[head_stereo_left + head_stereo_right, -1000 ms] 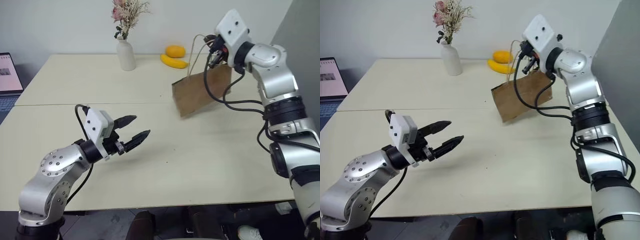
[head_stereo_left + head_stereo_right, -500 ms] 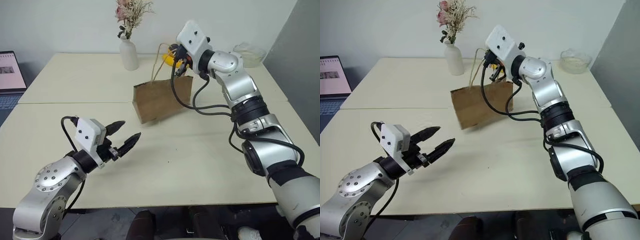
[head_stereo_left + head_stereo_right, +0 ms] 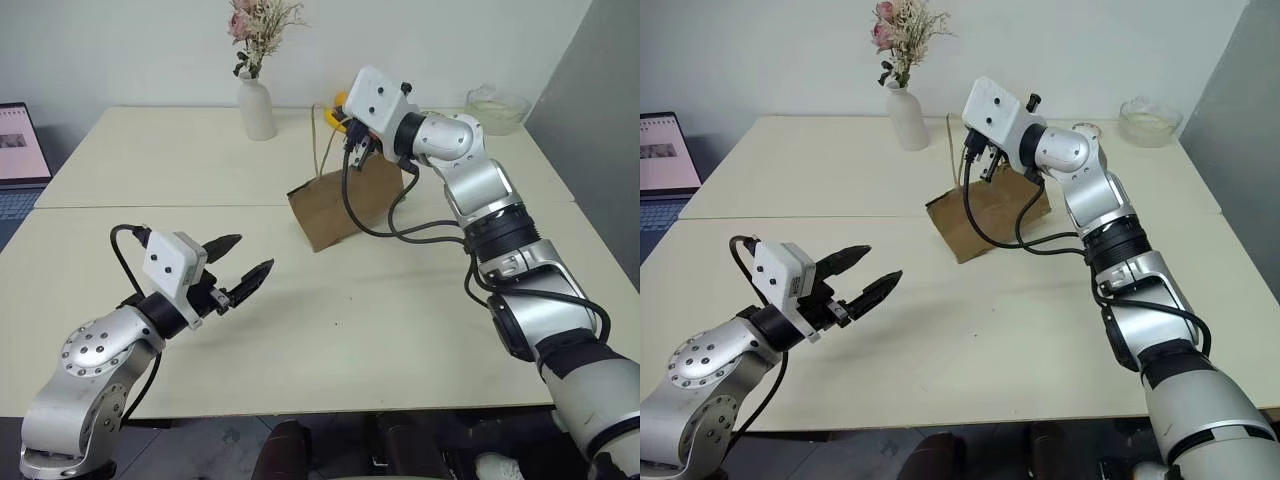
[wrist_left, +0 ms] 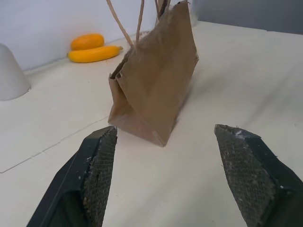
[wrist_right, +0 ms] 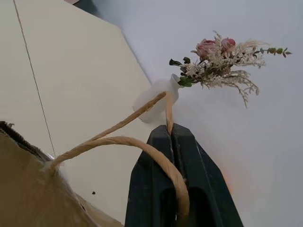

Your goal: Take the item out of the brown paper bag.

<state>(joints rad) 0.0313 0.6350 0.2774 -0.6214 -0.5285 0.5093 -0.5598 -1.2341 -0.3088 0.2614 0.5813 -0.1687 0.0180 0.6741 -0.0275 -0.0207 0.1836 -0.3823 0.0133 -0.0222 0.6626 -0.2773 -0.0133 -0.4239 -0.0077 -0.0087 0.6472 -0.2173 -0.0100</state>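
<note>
Two pale tables (image 3: 200, 160) butted together, seam running across. Plain white wall (image 3: 120, 50) behind. Grey panel (image 3: 600, 100) at upper right. Even light, soft shadows.

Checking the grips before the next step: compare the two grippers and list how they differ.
The left gripper is open with nothing between its fingers; the right gripper is shut on a cord handle of the bag. The left is held well above bare table, short of the bag; the right is raised above the bag's top. Both have two black fingers.
</note>
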